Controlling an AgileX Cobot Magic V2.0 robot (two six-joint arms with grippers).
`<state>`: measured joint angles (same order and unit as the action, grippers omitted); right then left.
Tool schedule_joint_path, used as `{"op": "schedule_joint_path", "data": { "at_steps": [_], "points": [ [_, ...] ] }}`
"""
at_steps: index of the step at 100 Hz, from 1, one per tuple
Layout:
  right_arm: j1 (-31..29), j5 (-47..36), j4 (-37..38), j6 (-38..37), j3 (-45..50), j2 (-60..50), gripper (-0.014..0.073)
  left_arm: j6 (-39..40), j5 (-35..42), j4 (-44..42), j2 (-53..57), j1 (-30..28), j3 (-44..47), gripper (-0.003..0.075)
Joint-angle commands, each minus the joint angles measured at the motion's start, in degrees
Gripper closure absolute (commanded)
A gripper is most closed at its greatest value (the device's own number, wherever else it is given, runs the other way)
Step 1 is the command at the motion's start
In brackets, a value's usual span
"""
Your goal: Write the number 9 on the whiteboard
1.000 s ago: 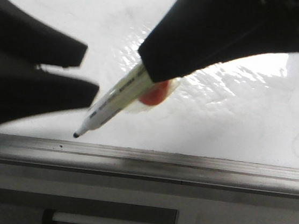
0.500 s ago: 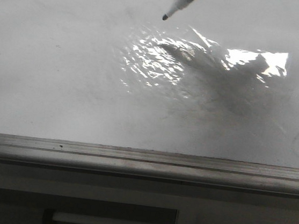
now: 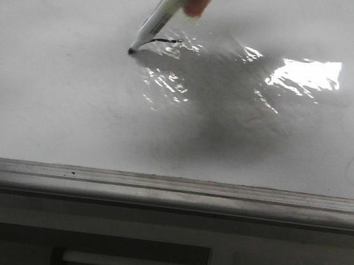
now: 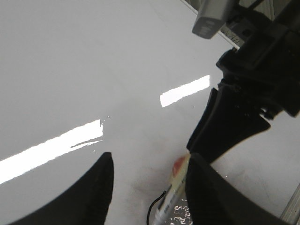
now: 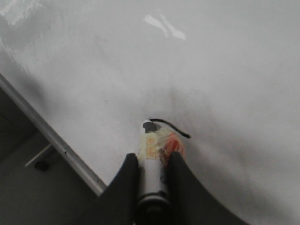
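Note:
The whiteboard (image 3: 52,105) is glossy white with wrinkled glare. My right gripper (image 5: 152,157) is shut on a white marker (image 5: 151,173) with orange tape. The marker's tip (image 3: 132,51) touches the board. A short curved black stroke (image 3: 165,41) runs from the tip; it is all that shows of the number 9. The stroke also shows in the right wrist view (image 5: 172,127) and the left wrist view (image 4: 157,206). My left gripper (image 4: 150,157) is open and empty, hovering over the board with the marker (image 4: 171,201) showing between its fingers. Both grippers are outside the front view.
The board's grey metal bottom rail (image 3: 170,192) runs across the front, with a grey cabinet face and handle (image 3: 133,264) below it. The rail also shows in the right wrist view (image 5: 56,140). The right arm's dark body (image 4: 253,70) stands close beside the left gripper.
The marker rose from near the rail toward the far side of the board, then came down; its tip now touches and a short black stroke has appeared. Both grippers have left the front view.

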<state>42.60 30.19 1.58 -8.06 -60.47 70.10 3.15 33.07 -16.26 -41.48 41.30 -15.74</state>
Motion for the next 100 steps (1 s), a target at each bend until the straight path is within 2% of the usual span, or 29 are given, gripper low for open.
{"op": "schedule_joint_path", "data": {
  "at_steps": [1,27,54,69,76,85,100],
  "points": [
    [0.34,1.99,1.72,0.01,-1.59,0.22,0.0662,0.69,3.61,1.37,0.27,-0.13,-1.53,0.0386],
    [-2.93,7.8,3.11,-0.08,-4.08,-2.52,0.0662,0.69,3.26,1.37,0.15,-0.13,-1.53,0.0386],
    [-5.1,8.66,6.51,-0.08,-9.1,-2.26,0.0662,0.69,3.14,1.37,0.15,-0.13,-1.53,0.0386],
    [-4.9,11.98,3.18,-0.7,-5.35,-1.77,0.0662,0.69,2.82,1.37,0.15,-0.13,-1.53,0.0386],
    [-3.69,10.91,-0.06,-0.6,-1.18,-1.77,0.0662,0.69,1.98,1.37,0.15,-0.13,-1.53,0.0386],
    [-1.72,9.55,-0.21,-0.6,2.25,-1.77,0.0662,0.69,0.66,1.37,0.15,-0.13,-1.53,0.0386],
    [0.6,6.37,-1.1,-0.6,1.88,-2.56,0.0662,0.69,0.34,-0.39,0.15,-0.13,-1.42,0.0386]
  ]
}}
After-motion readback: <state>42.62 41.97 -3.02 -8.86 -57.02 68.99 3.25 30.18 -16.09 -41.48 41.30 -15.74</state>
